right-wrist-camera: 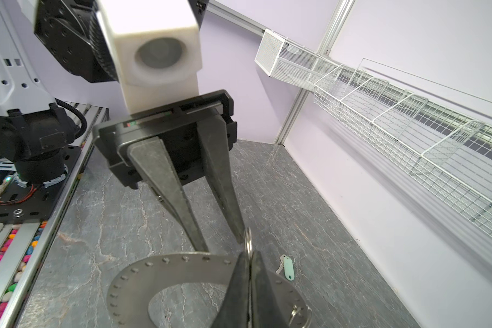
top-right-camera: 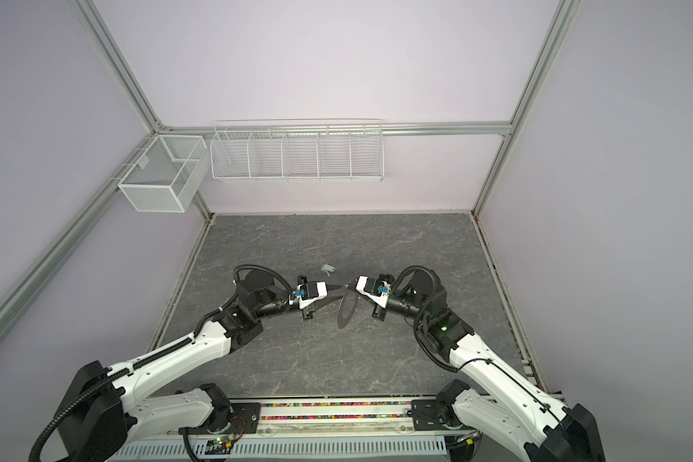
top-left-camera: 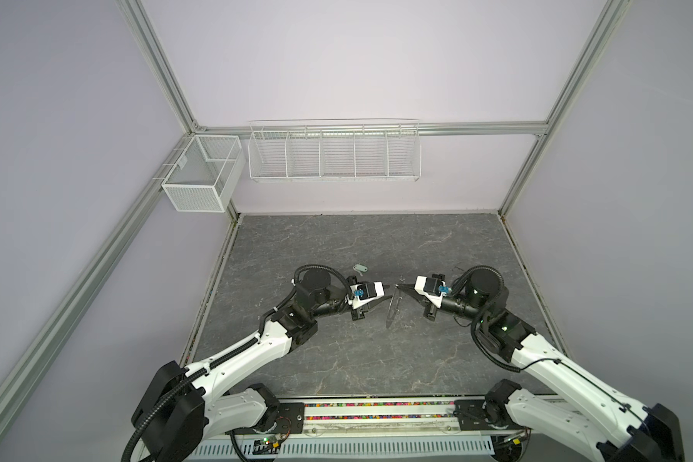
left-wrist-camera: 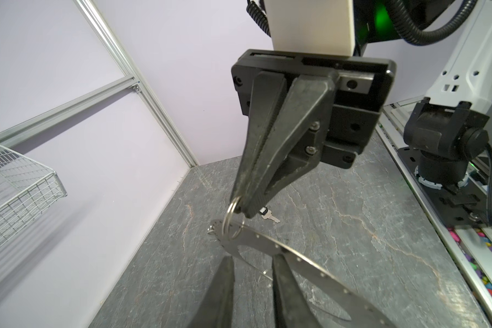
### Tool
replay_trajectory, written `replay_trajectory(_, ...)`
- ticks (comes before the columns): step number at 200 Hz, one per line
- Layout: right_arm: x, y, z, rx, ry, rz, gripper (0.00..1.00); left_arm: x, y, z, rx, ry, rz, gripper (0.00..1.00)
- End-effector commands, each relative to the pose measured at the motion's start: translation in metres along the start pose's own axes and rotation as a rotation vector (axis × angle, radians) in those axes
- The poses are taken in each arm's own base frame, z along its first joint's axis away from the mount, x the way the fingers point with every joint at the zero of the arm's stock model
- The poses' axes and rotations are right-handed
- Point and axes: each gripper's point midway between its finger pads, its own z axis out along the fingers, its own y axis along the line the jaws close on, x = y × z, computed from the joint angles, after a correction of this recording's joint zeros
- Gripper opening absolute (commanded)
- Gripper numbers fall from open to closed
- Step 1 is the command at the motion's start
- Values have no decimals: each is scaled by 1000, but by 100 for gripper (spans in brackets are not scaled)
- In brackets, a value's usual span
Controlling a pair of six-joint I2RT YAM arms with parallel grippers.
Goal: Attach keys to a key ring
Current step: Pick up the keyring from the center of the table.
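Right jaws pinch a wire loop on the dangling key ring; left jaws stand slightly apart beside it.

The left arm and right arm wear glossy white shells between black joint blocks, with ribbed black conduit looping alongside. Small blue tags mark the wrists. The fingers are long dark-grey tapered wedges, bolted on with hex screws.
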Motion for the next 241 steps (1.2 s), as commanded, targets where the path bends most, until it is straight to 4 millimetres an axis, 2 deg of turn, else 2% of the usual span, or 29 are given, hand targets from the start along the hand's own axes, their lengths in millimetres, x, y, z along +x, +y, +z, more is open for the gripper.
replay_trajectory(1, -14, 3, -2, -23, -62, -10, 7, -10, 3, 1, -5, -58, -7, 25)
replay_trajectory(66, -10, 7, 2, -62, -41, 4, 7, -14, -3, 3, 38, -84, -24, 23)
replay_trajectory(92, -9, 5, 2, -58, -39, 2, 7, -15, -4, 3, 45, -96, -26, 15)
replay_trajectory(124, -6, 6, 3, -58, -28, 4, 7, -15, -3, 4, 47, -94, -22, 0)
replay_trajectory(144, -2, 5, 3, -51, -12, 7, 7, -13, -4, 4, 53, -75, -13, 0)
replay_trajectory(163, 5, 3, 2, -40, 46, -11, 16, -6, -3, 5, 63, -14, -6, 0)
replay_trajectory(191, 18, -10, -8, 51, 153, -67, 28, 8, -1, 4, 90, 142, 3, 0)
replay_trajectory(204, 23, -14, -13, 84, 193, -87, 29, 13, 0, 3, 103, 212, -1, 0)
replay_trajectory(241, 30, -7, -15, 56, 219, -75, 30, 22, -3, 3, 145, 345, -4, 0)
